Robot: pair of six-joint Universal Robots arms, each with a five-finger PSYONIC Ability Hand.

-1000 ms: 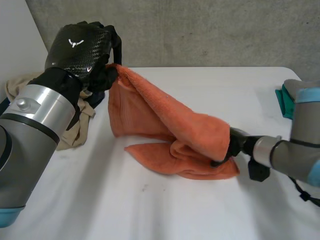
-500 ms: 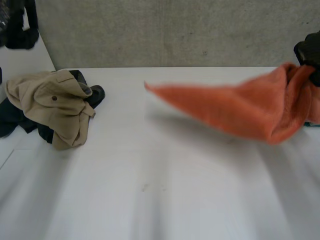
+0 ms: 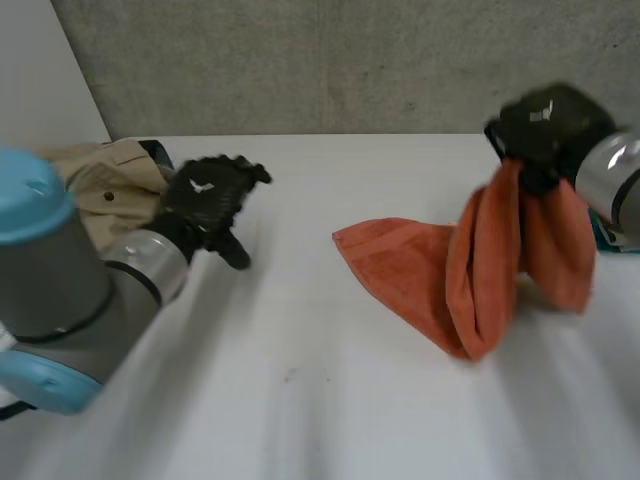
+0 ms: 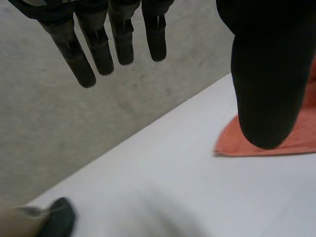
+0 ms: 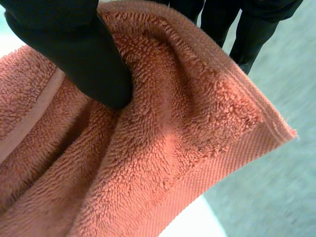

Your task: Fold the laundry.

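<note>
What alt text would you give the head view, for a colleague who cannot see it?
The right hand holds an orange towel up by a bunched edge above the right side of the white table, and the towel's lower end lies on the tabletop. The left hand is open and empty, beside a heap of beige clothes.

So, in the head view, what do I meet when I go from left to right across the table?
beige garment → left hand → orange towel → right hand, which holds the towel up.
</note>
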